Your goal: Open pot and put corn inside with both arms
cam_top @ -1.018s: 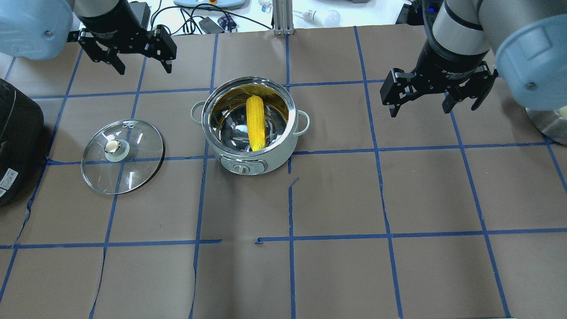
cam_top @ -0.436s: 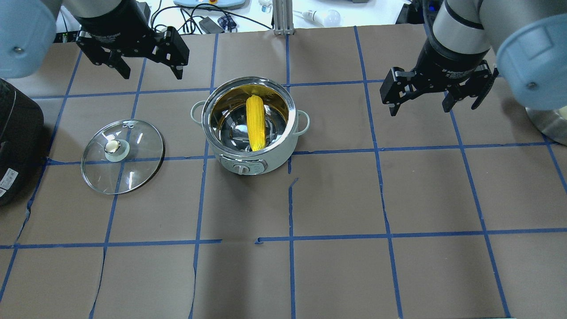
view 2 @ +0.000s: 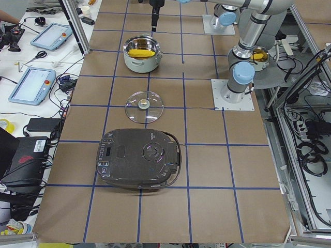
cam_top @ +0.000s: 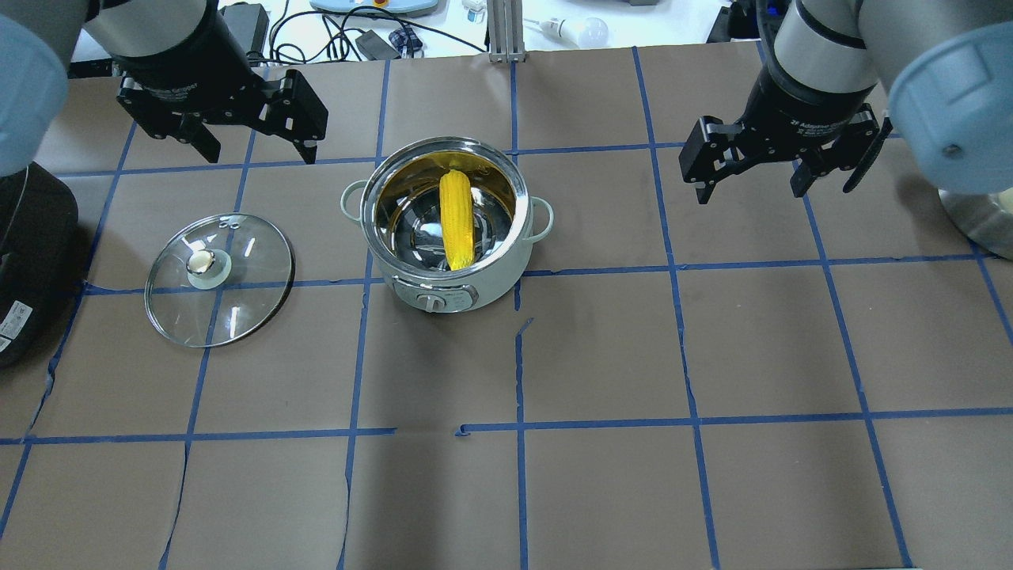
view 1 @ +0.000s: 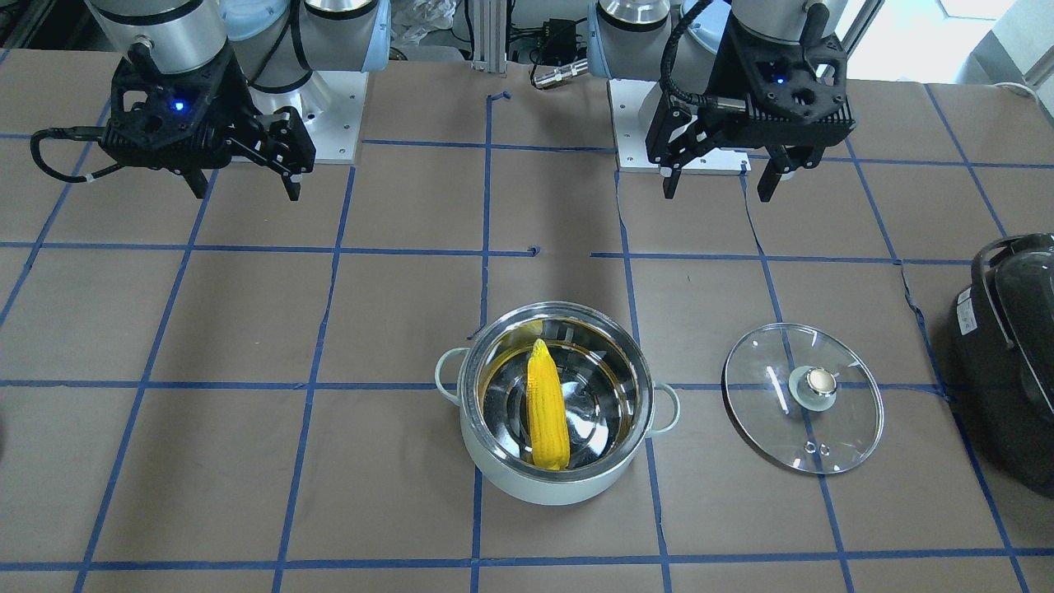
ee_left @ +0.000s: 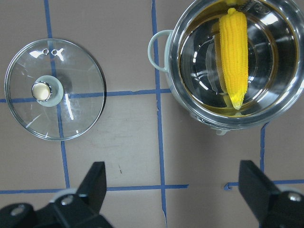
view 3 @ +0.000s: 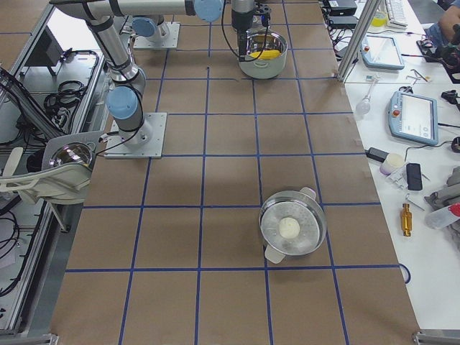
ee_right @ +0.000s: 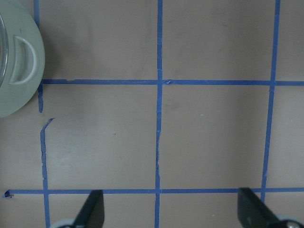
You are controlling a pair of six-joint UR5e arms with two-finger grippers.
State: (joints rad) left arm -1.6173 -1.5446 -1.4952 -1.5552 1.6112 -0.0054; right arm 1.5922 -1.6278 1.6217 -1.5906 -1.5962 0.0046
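The mint-white pot (cam_top: 495,285) stands open on the table, and it also shows in the front view (view 1: 527,487). The yellow corn (cam_top: 457,218) lies inside it, leaning on the steel wall (view 1: 547,409). The glass lid (cam_top: 245,273) lies flat on the table to the pot's left (view 1: 778,416). My left gripper (cam_top: 261,152) is open and empty, hovering beyond the lid and pot. My right gripper (cam_top: 772,194) is open and empty, hovering to the right of the pot. The left wrist view shows the corn (ee_left: 233,52), pot (ee_left: 159,50) and lid (ee_left: 71,109).
A black appliance (cam_top: 32,253) sits at the table's left end (view 2: 139,157). A steel pot holding a white ball (view 3: 291,230) stands at the right end (cam_top: 981,218). Blue tape lines grid the brown table cover. Cables and devices lie beyond the far edge.
My left gripper has shifted a little nearer in the overhead view, still open. The right gripper has barely moved. Pot, corn and lid are unchanged.
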